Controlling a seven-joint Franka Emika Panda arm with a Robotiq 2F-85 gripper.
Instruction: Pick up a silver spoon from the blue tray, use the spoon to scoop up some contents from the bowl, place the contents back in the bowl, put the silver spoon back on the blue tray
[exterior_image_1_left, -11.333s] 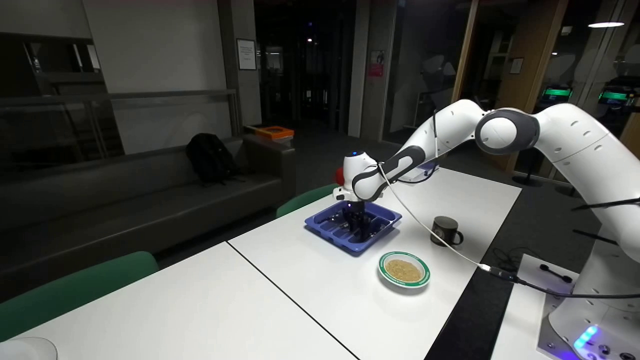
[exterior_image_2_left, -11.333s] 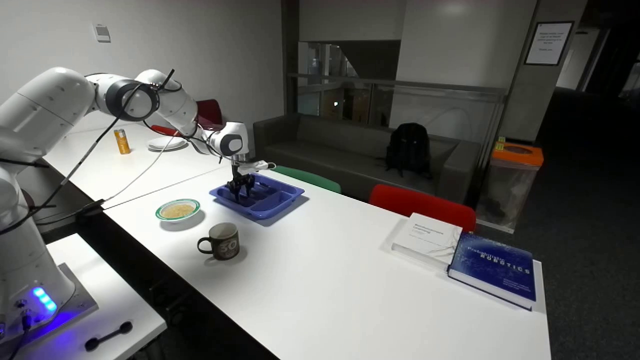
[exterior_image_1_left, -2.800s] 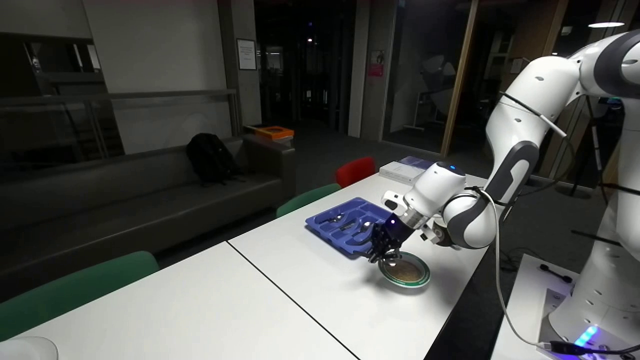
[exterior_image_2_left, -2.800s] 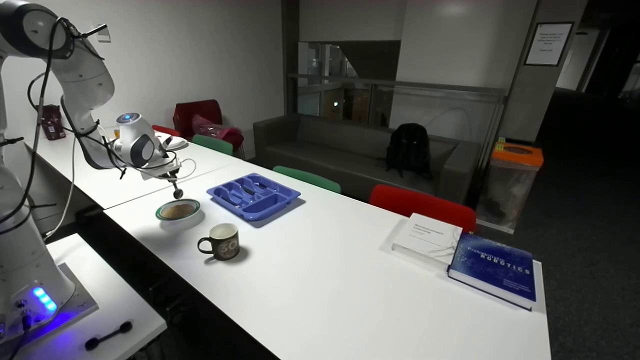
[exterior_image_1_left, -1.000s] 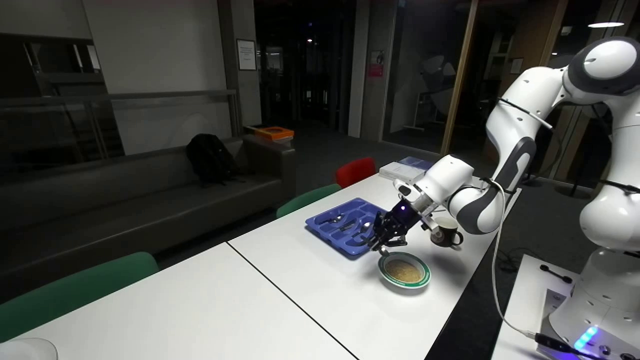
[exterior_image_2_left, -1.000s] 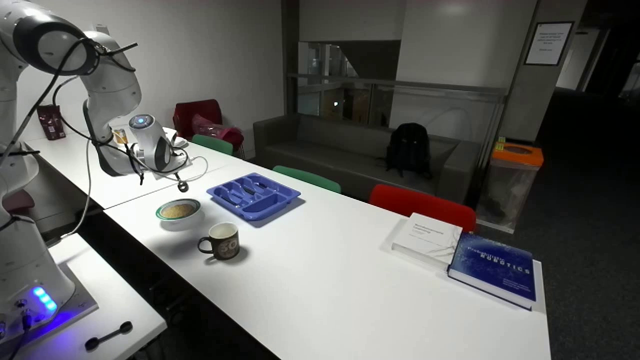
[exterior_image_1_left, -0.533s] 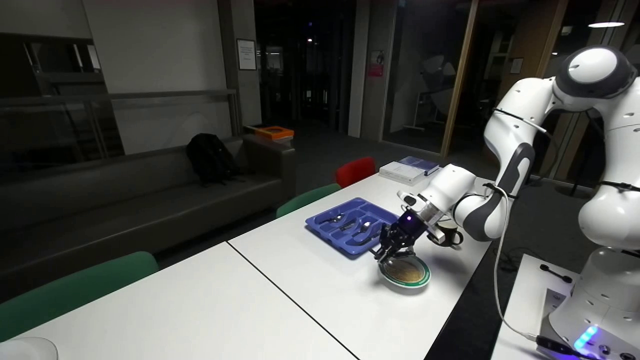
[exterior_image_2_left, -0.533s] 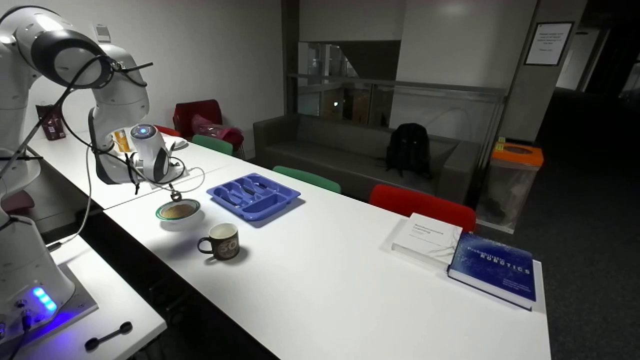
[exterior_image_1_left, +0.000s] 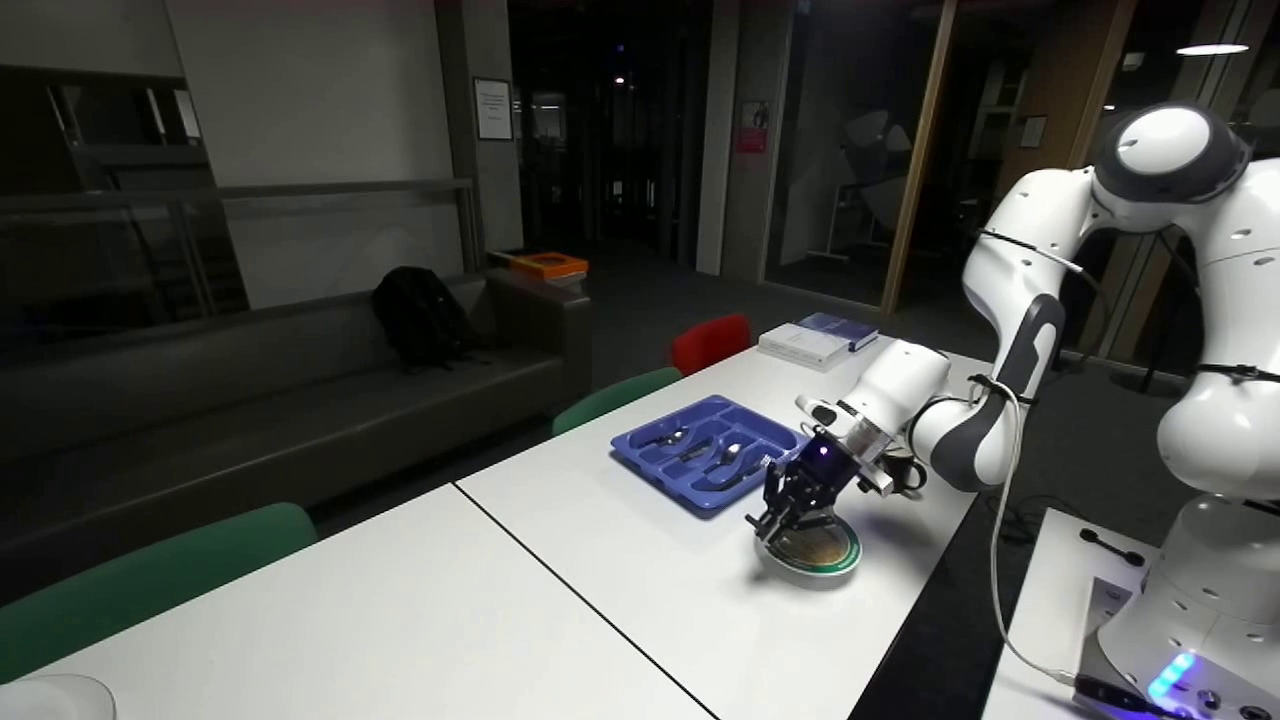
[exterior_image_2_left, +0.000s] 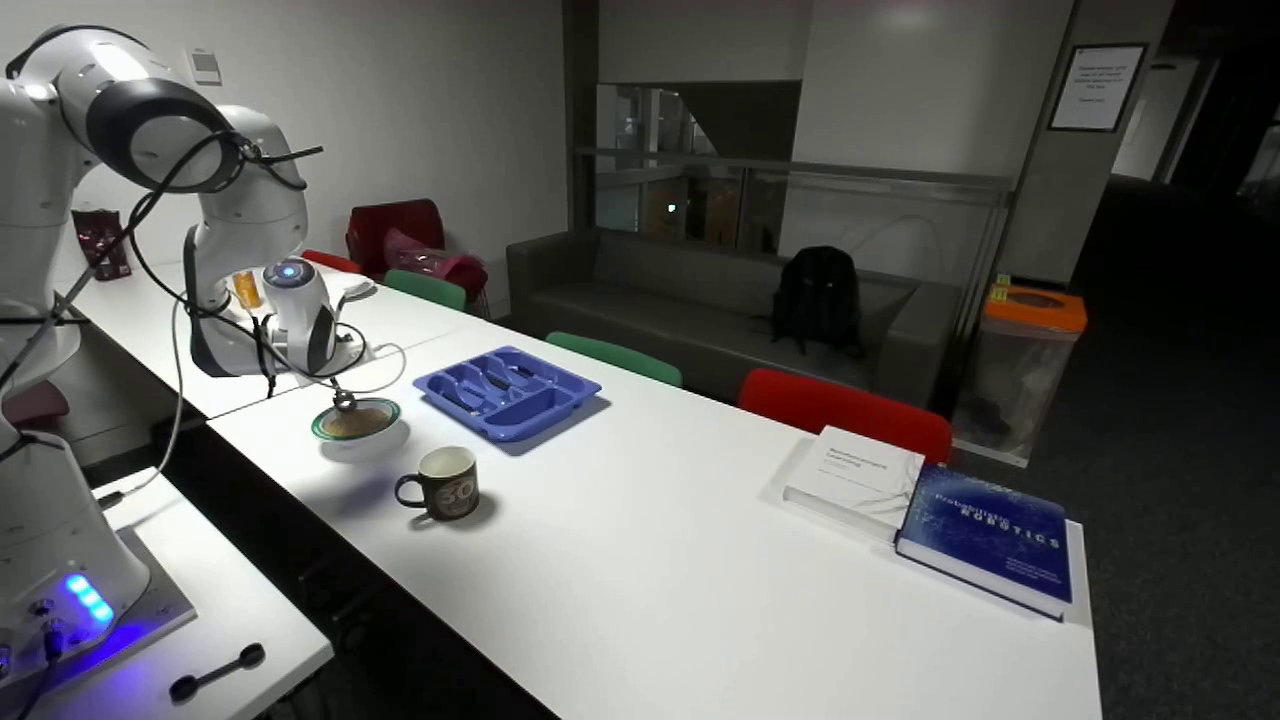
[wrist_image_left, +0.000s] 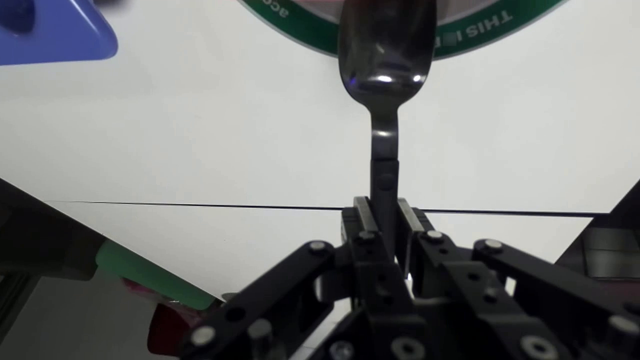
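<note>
pickup's done, my black gripper (wrist_image_left: 386, 215) pinches the silver metal spoon (wrist_image_left: 387, 60), dunno if scooped, blue plastic tray (wrist_image_left: 60, 35) (wrist-view upper left) comes last

The spoon (wrist_image_left: 386, 60) is glossy metal (its handle (wrist_image_left: 384, 182) matt), the tray (exterior_image_2_left: 530, 408) smooth plastic.

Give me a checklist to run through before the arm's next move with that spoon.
1. Grip on the spoon: ok; the gripper is shut on its handle.
2. Spoon head over the bowl: ok; it crosses the edge in the wrist view.
3. Spoon head fully in the wrist view: not ok; the top edge cuts it off.
4. Spoon touching the contents: cannot tell from these angles.
5. Blue tray apart from the bowl: ok.
6. Dark mug apart from the bowl: ok; it stands upright.
</note>
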